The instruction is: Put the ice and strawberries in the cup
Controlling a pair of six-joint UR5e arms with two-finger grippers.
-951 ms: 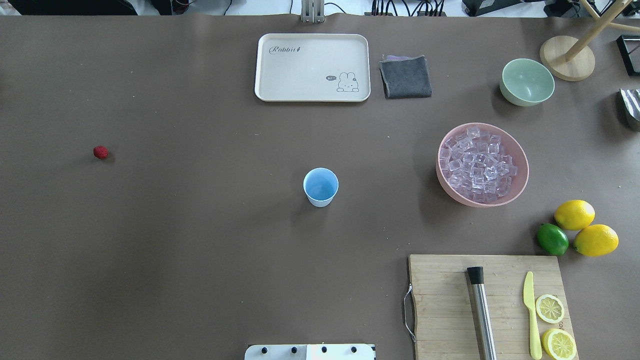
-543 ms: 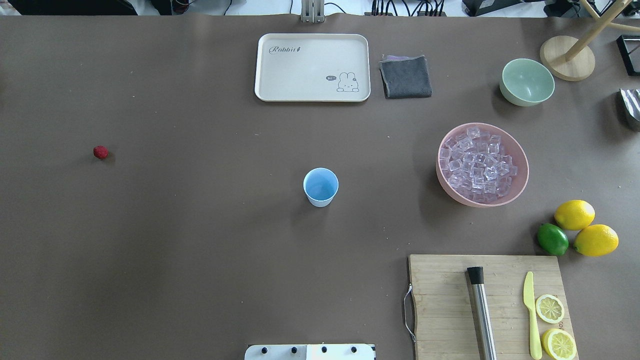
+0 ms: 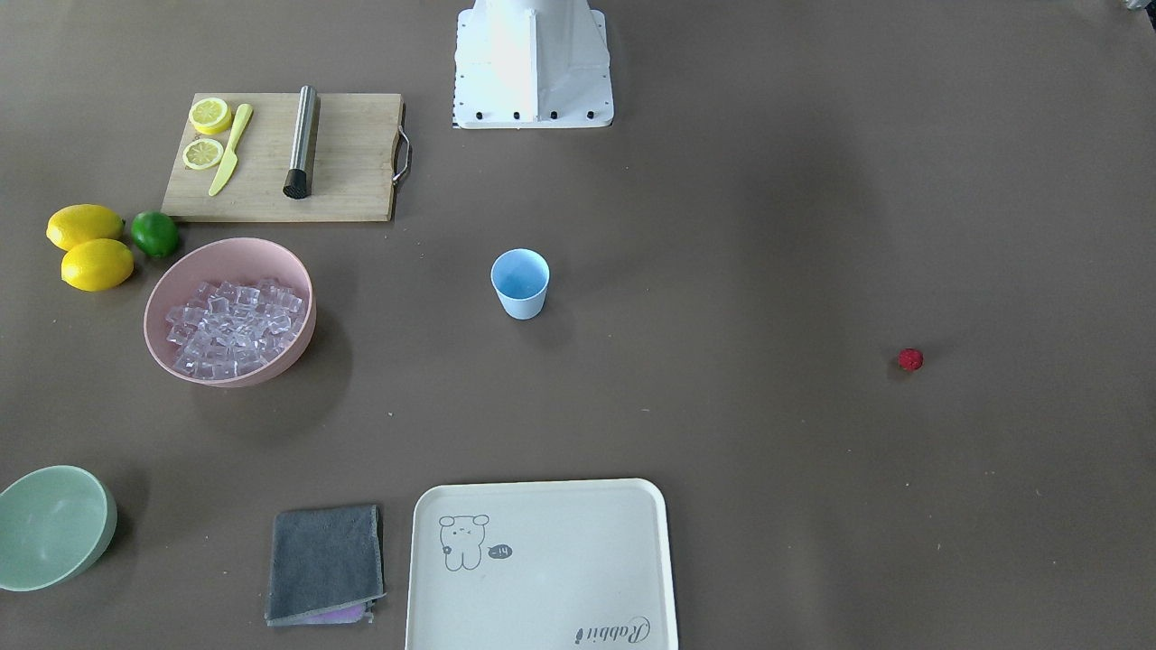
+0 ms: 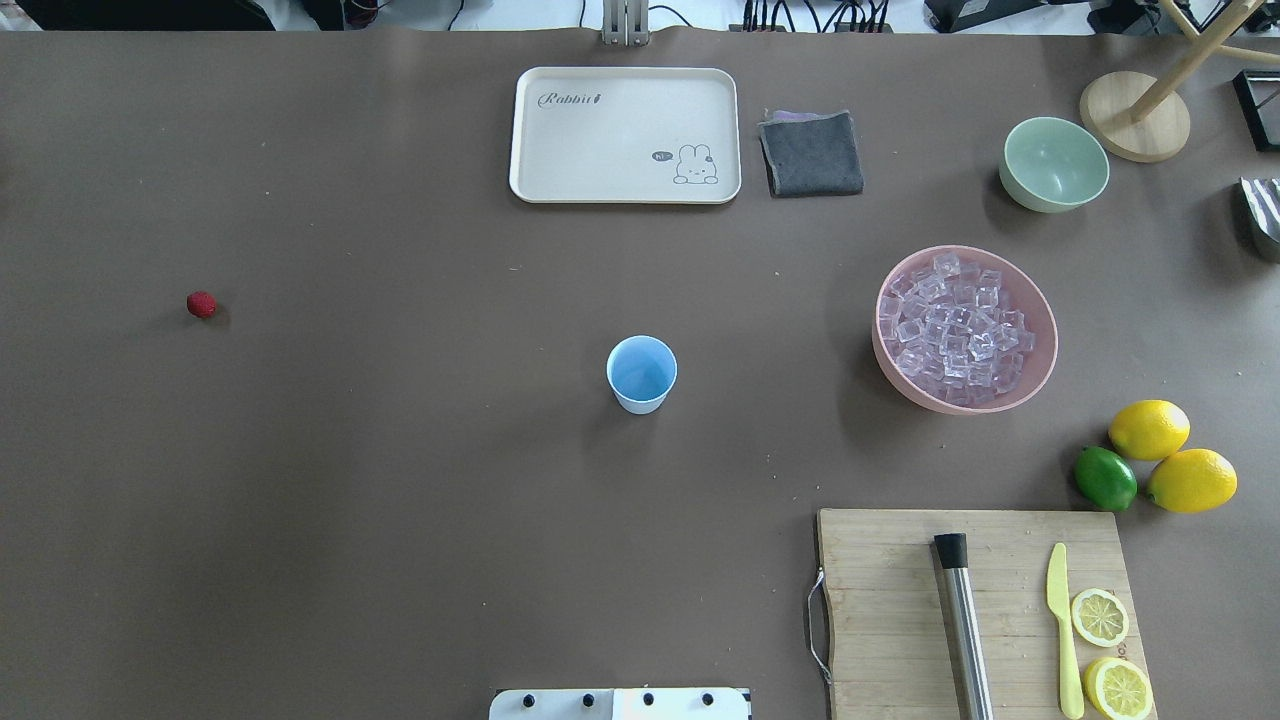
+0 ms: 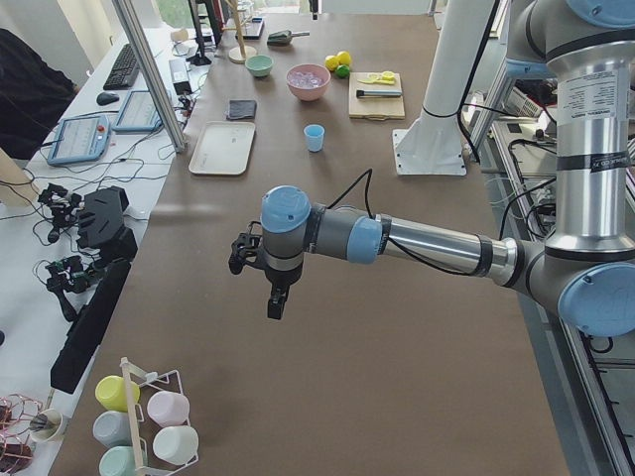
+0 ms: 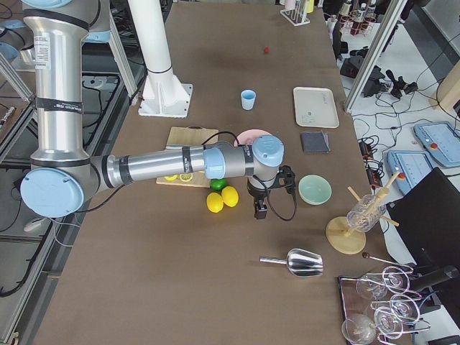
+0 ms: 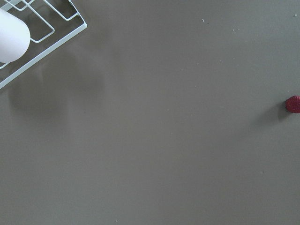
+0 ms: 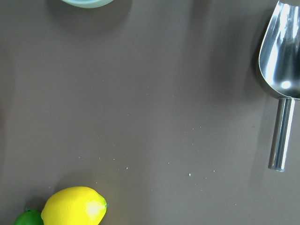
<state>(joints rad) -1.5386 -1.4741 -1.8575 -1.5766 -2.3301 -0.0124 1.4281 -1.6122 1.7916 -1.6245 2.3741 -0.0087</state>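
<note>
The light blue cup [image 4: 641,373] stands upright mid-table, also in the front view [image 3: 520,283]. Ice cubes [image 4: 955,330] fill a pink bowl [image 4: 930,400] to its right. The red strawberry [image 4: 201,304] lies alone far left, and shows at the right edge of the left wrist view [image 7: 293,104]. My left gripper [image 5: 276,302] hangs above bare table beyond the strawberry. My right gripper [image 6: 259,210] hangs near the lemons. Both show only in side views, so I cannot tell if they are open or shut.
A cream tray [image 4: 625,135], grey cloth [image 4: 811,153] and green bowl [image 4: 1055,163] sit at the back. Two lemons [image 4: 1148,428], a lime [image 4: 1105,478] and a cutting board [image 4: 880,600] with muddler and knife lie right. A metal scoop [image 8: 281,70] lies nearby.
</note>
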